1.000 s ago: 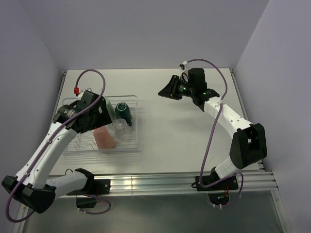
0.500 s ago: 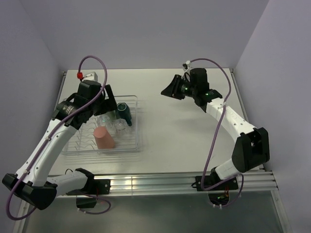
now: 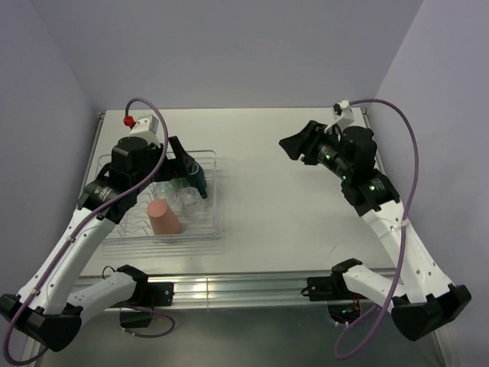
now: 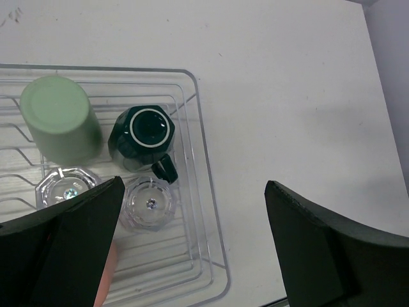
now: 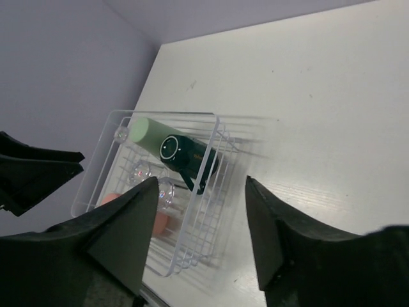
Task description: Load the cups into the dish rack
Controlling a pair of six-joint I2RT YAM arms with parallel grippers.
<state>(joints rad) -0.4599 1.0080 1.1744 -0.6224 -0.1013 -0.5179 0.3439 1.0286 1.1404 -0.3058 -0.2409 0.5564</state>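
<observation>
The clear wire dish rack [image 3: 211,223] sits on the table's left. In it, upside down, are a pale green tumbler [image 4: 59,125], a dark teal mug [image 4: 146,134] with its handle toward the front, three clear glasses [image 4: 149,203] [image 4: 66,190] and a salmon-pink tumbler [image 3: 163,219]. My left gripper [image 3: 182,158] is open and empty, high above the rack's right rim [image 4: 211,211]. My right gripper [image 3: 294,145] is open and empty, raised over the table's right half, facing the rack [image 5: 208,160]. The mug [image 5: 188,157] and green tumbler [image 5: 150,135] show between its fingers.
Walls close the table at the back and on both sides. A metal rail [image 3: 260,284] runs along the near edge by the arm bases. The bare white tabletop [image 3: 290,206] lies between the rack and the right arm.
My left gripper has lifted off the pink tumbler and moved back and up, leaving it in the rack. My right arm has drawn back to the right and higher.
</observation>
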